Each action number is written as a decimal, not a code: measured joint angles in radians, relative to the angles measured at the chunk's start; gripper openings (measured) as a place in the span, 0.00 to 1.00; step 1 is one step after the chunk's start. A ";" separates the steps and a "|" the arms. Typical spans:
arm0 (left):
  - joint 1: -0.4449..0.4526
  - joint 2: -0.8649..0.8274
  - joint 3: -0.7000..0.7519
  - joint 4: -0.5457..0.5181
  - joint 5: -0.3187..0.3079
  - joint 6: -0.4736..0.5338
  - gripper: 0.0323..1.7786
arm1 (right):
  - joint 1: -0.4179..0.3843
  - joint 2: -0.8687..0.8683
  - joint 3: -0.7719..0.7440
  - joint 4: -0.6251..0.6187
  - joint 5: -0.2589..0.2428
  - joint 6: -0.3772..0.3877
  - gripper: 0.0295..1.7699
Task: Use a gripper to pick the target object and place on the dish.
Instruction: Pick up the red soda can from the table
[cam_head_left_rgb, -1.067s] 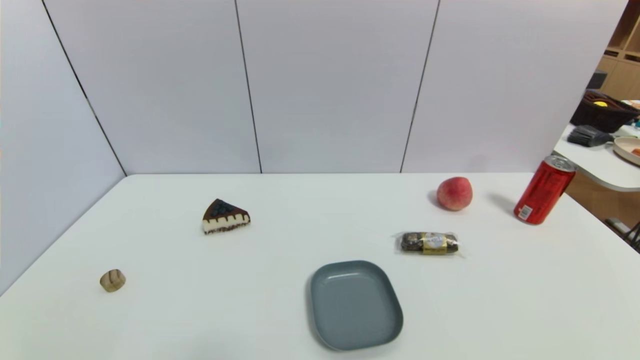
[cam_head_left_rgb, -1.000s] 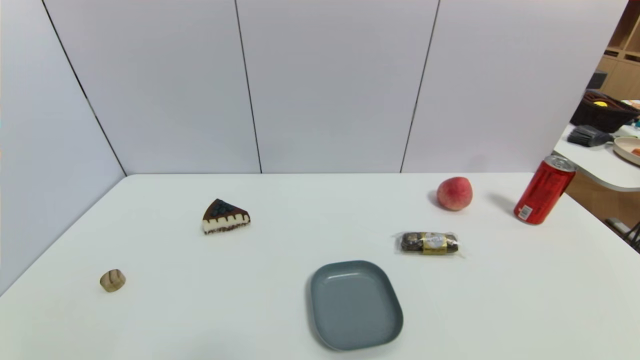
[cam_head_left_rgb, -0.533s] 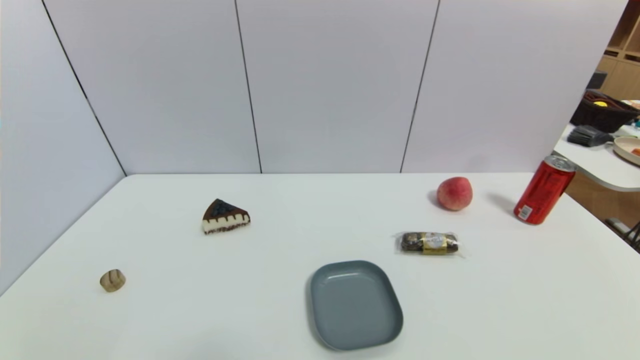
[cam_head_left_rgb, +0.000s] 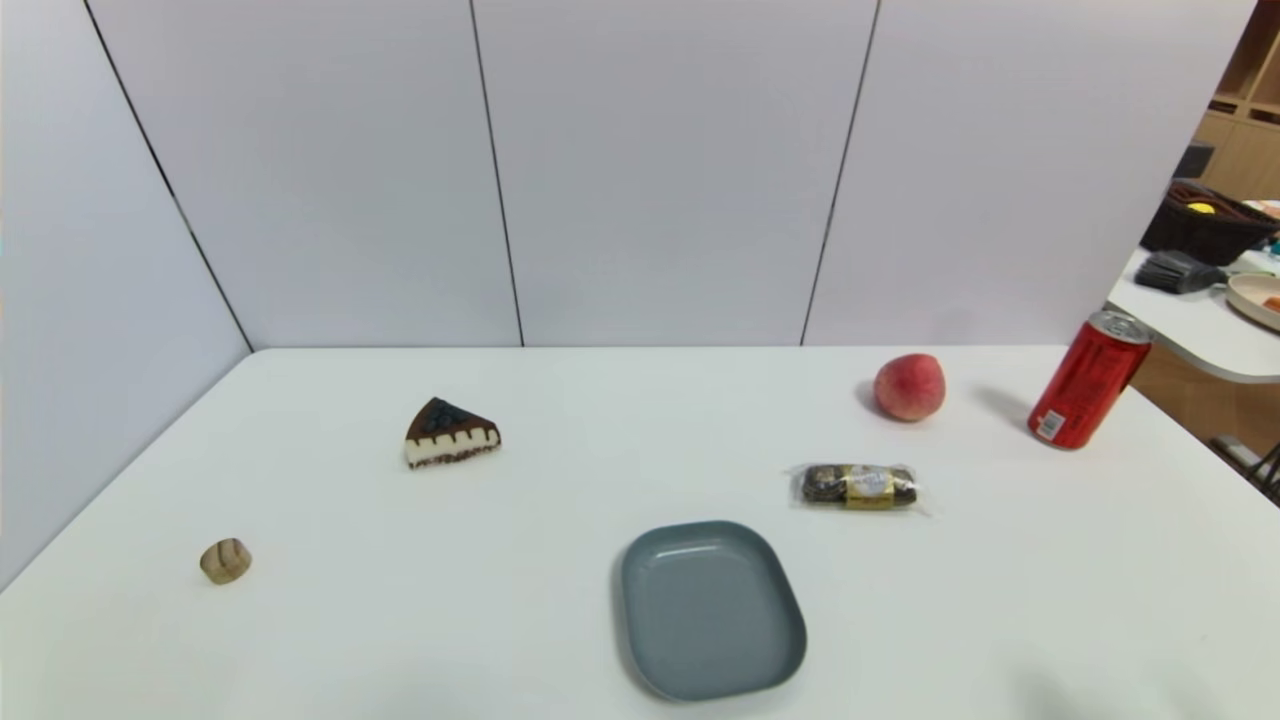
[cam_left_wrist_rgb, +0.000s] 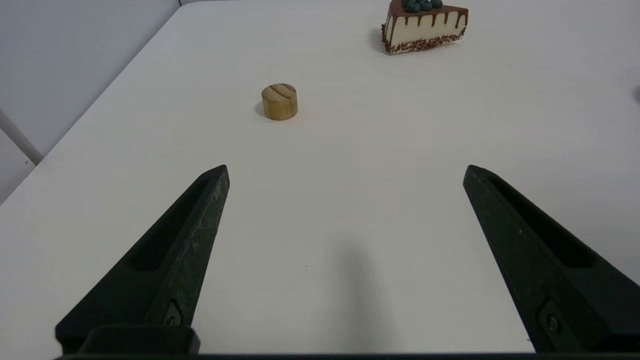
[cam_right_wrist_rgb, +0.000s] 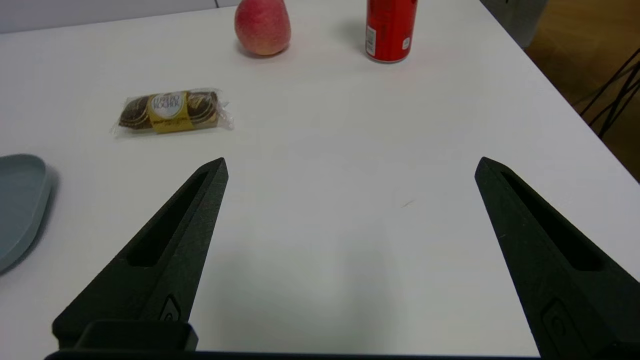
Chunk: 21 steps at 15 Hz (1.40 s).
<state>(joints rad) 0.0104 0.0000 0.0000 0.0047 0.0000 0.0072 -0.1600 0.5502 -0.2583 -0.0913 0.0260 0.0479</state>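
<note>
The red drink can (cam_head_left_rgb: 1088, 382) stands upright near the table's far right edge; the right wrist view shows the can (cam_right_wrist_rgb: 390, 29) ahead of my right gripper (cam_right_wrist_rgb: 349, 167), which is open, empty and well short of it. The grey-blue dish (cam_head_left_rgb: 709, 608) lies empty at the front centre, and only the dish's rim (cam_right_wrist_rgb: 22, 207) shows in the right wrist view. My left gripper (cam_left_wrist_rgb: 345, 170) is open over bare table at the near left. Neither gripper appears in the head view.
A peach (cam_head_left_rgb: 909, 387) sits left of the can. A wrapped chocolates pack (cam_head_left_rgb: 859, 486) lies between peach and dish. A cake slice (cam_head_left_rgb: 450, 434) and a small wooden cylinder (cam_head_left_rgb: 225, 560) are on the left. The table edge (cam_right_wrist_rgb: 565, 100) runs close to the can's right.
A faint shadow has appeared at the table's near right edge in the head view. The objects have not moved.
</note>
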 joint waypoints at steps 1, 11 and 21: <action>0.000 0.000 0.000 0.000 0.000 0.000 0.95 | -0.018 0.085 -0.037 -0.030 0.000 0.005 0.97; 0.000 0.000 0.000 0.000 0.000 0.000 0.95 | -0.107 0.783 -0.128 -0.607 0.001 0.011 0.97; 0.000 0.000 0.000 0.000 0.000 0.000 0.95 | -0.090 1.158 -0.089 -1.175 0.002 -0.026 0.97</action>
<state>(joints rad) 0.0104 0.0000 0.0000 0.0047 0.0000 0.0077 -0.2504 1.7079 -0.3477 -1.2666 0.0283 0.0219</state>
